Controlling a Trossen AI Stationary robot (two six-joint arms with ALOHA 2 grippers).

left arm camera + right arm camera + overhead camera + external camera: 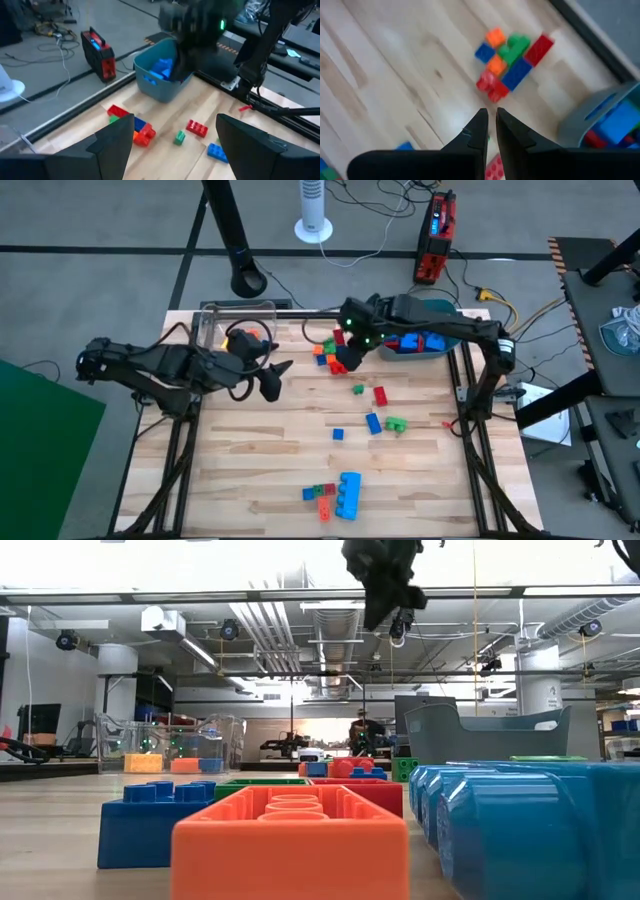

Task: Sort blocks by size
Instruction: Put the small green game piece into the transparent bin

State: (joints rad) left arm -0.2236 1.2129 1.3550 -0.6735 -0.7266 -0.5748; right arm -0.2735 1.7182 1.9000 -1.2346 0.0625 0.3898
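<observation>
Right gripper point(491, 131) hangs above the table point(260, 470) with its fingers almost together, holding nothing, over a cluster of blocks point(512, 62) beside the teal tub point(600, 120). Left gripper point(167, 142), spread wide and empty, waits near the clear box point(236, 322).

Light wood-plank table point(260, 460) carries scattered blocks point(372, 408), a block cluster point(512, 65) just ahead of the right fingertips point(481, 120), teal tub point(425, 340), clear plastic box point(215, 325).
</observation>
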